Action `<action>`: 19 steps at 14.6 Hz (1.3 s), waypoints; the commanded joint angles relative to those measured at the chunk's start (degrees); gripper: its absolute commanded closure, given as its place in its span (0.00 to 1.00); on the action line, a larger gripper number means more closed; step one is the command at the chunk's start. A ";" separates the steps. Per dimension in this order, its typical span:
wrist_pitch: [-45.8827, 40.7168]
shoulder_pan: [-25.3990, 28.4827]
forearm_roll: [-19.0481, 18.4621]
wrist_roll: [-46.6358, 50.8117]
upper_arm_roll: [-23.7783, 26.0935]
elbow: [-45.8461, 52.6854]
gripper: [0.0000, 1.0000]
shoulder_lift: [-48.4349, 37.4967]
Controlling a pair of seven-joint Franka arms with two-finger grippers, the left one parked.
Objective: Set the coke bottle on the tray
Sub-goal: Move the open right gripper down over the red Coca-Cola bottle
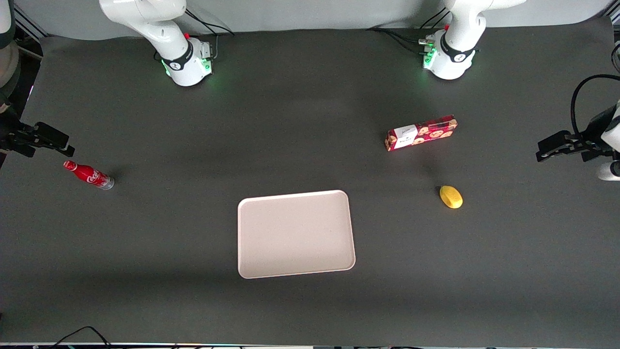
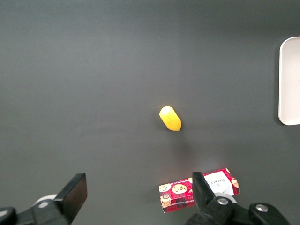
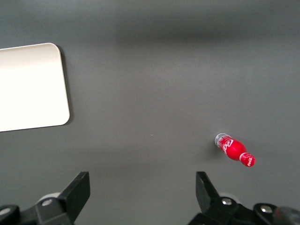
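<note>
A slim, glossy red coke bottle (image 1: pixel 88 175) stands on the matte dark-grey desk (image 1: pixel 310 300) toward the working arm's end, well apart from the smooth, round-cornered beige tray (image 1: pixel 295 234). The empty pincer (image 3: pixel 143 194), spread wide, hovers above the desk near the bottle.

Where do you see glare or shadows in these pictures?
Right wrist view: the pale pinkish-beige tray is washed out to near white at the left edge of the picture. Front view: the small red coke bottle stands on the table, casting a soft shadow.
</note>
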 commanded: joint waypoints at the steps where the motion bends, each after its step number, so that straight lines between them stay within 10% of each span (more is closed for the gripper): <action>1: -0.77 0.25 0.09 0.61 0.08 1.16 0.00 0.62; 19: 1.31 -10.46 -4.92 0.00 -2.27 -12.61 0.00 -3.58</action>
